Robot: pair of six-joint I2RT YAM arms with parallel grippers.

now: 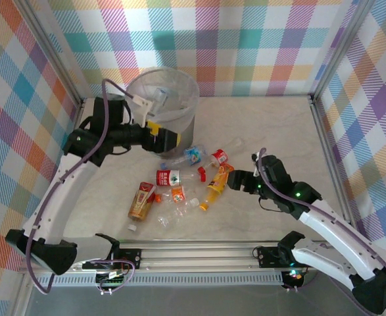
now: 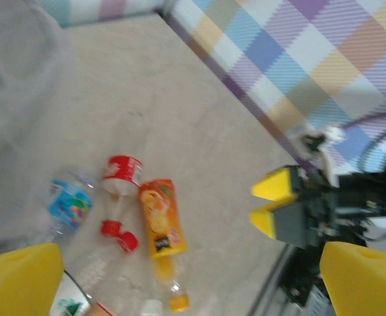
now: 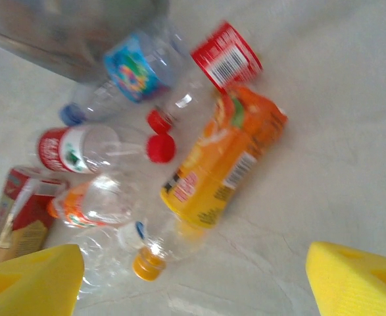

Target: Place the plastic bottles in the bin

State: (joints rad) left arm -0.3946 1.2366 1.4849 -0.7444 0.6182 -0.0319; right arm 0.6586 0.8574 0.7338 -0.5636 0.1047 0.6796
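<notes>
The left gripper point(image 1: 158, 131) hung high in front of the bin point(image 1: 187, 131), clear of its wall. Its yellow fingers were spread wide with nothing between them, so it looked free to fetch a bottle.

The plastic bottles point(image 1: 179, 187) lay on their sides in a loose heap on the table just in front of the bin, so each would probably need pinching across its body.

The right gripper point(image 2: 270, 203) sat low, in front of the bin and to its right. Its jaws were apart and empty, aimed at the orange juice bottle point(image 3: 222, 164) on the heap's right side, which its wrist view showed ahead between the fingers, apparently lined up for a grasp. A red-labelled bottle point(image 3: 225, 56) touched that bottle on the side nearer the bin and might get nudged.
</notes>
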